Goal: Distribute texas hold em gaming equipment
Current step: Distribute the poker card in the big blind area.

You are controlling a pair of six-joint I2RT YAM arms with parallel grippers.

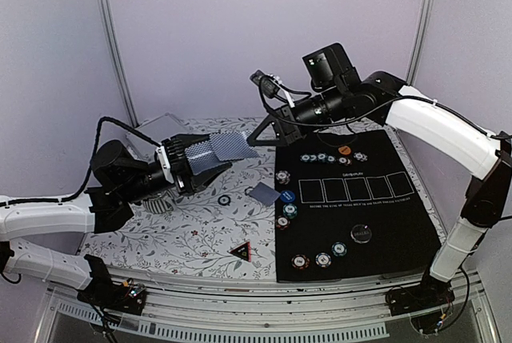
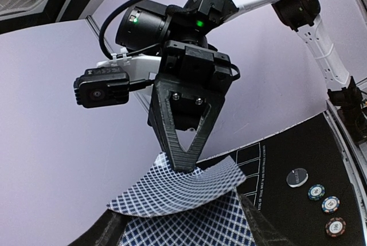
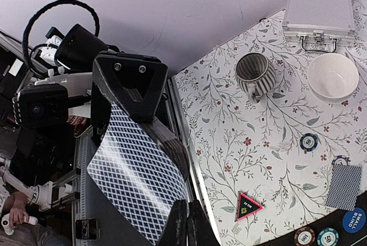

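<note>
My left gripper (image 1: 206, 164) is partly closed on a deck of grey-blue-backed playing cards (image 2: 189, 223), held above the floral cloth. My right gripper (image 2: 182, 163) is shut on the far edge of the top card (image 2: 172, 191), which bows upward off the deck. In the right wrist view the same card (image 3: 135, 177) runs from my right gripper (image 3: 192, 226) up to the left gripper's fingers (image 3: 129, 85). A single card (image 1: 262, 193) lies face down beside the black mat (image 1: 376, 215). Striped chips (image 1: 330, 157) and a blue button (image 1: 282, 177) lie on the mat.
A silver case (image 3: 318, 11), a striped mug (image 3: 255, 74) and a white bowl (image 3: 332, 77) stand along the left side of the floral cloth. A lone chip (image 1: 225, 200) and a triangular marker (image 1: 241, 251) lie on the cloth. A clear disc (image 1: 362, 233) lies on the mat.
</note>
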